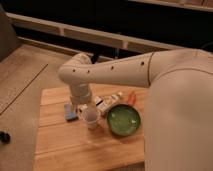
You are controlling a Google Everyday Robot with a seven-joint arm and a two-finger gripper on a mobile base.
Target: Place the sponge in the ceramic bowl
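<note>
The light-blue sponge point(70, 112) lies flat on the wooden table point(75, 145), left of centre. The green ceramic bowl point(123, 120) sits to its right with nothing in it. My gripper point(81, 105) points down at the end of the white arm, well above the table between the sponge and a white paper cup point(90, 118). The wrist hides most of it. The sponge rests on the table well below the gripper.
Small white-and-dark boxes point(108, 102) and an orange item point(132, 97) lie behind the bowl. The big white arm point(165, 80) covers the table's right side. Floor lies to the left, and a dark wall with a ledge runs behind.
</note>
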